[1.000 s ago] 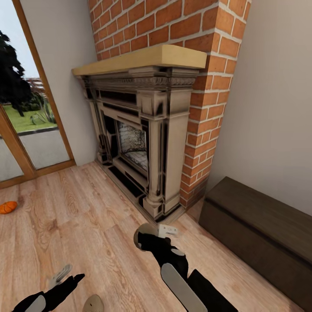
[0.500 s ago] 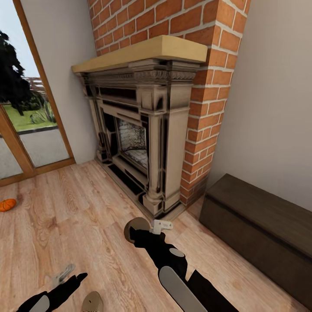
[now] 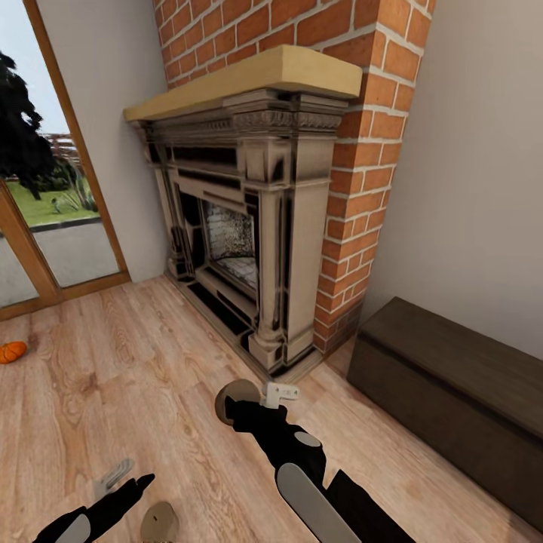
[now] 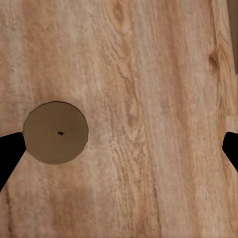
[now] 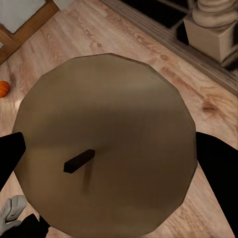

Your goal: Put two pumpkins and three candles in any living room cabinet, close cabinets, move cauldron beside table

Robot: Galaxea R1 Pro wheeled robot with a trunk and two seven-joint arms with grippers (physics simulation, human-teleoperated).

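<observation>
Closest to you, at about 7 o'clock in the head view, your left gripper (image 3: pixel 113 483) hangs over the wooden floor (image 3: pixel 151 362) with nothing in it. In the left wrist view its dark fingertips (image 4: pixel 10 151) sit at opposite edges, spread wide, with bare boards between them. A loose candle (image 3: pixel 160 522) stands on the floor just beside that gripper, at 6 o'clock; from the wrist camera you see its round tan top and a dot of wick (image 4: pixel 56 132), near one fingertip but not touching it.

Just past that, near the middle of the head view, your right gripper (image 3: pixel 253 400) carries a second candle (image 3: pixel 236 396). In the right wrist view the held candle's top (image 5: pixel 106 148) spreads between the two black fingers (image 5: pixel 215 173), which press on its sides, and its short dark wick stands up.

Farther out at 9 o'clock, one pumpkin (image 3: pixel 11 351) lies on the floor by the picture's edge, well apart from both arms; it also shows small in the right wrist view (image 5: pixel 4 88).

At 3 to 4 o'clock the cabinet (image 3: pixel 452 392) runs along the wall, shut as far as you can see.

At 12 o'clock the fireplace (image 3: pixel 249 226) juts from its brick chimney (image 3: pixel 362 151), its base standing to the left of the cabinet's far end. At 10 o'clock a glass door (image 3: pixel 45 196) looks onto grass.
</observation>
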